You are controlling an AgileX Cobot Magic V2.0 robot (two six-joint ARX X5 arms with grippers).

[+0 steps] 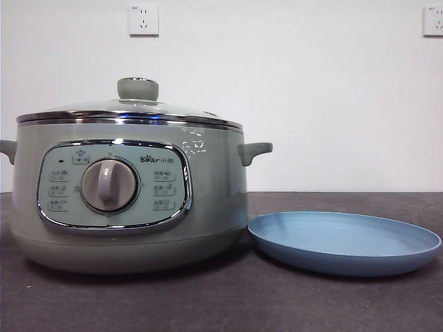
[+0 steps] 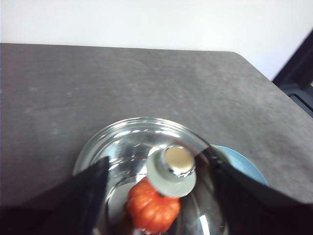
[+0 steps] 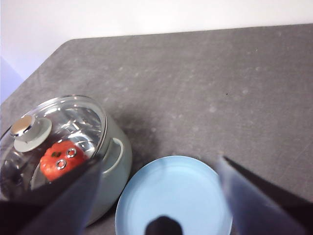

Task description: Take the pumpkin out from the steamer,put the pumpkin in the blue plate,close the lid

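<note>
The sage-green steamer [image 1: 128, 197] stands at the left of the front view with its glass lid [image 1: 131, 111] on and the lid's knob [image 1: 138, 88] upright. The pumpkin [image 2: 152, 210] shows through the lid in the left wrist view, and in the right wrist view [image 3: 61, 159]. The blue plate [image 1: 344, 242] lies empty right of the steamer. My left gripper [image 2: 156, 196] is open, high above the lid, its jaws well short of the knob [image 2: 172, 171]. My right gripper [image 3: 159, 196] is open, high above the plate [image 3: 171, 196].
The dark grey table [image 1: 221, 304] runs to a white wall with two sockets [image 1: 143, 19]. The table's far corner and a dark frame [image 2: 298, 73] show in the left wrist view. No arm shows in the front view.
</note>
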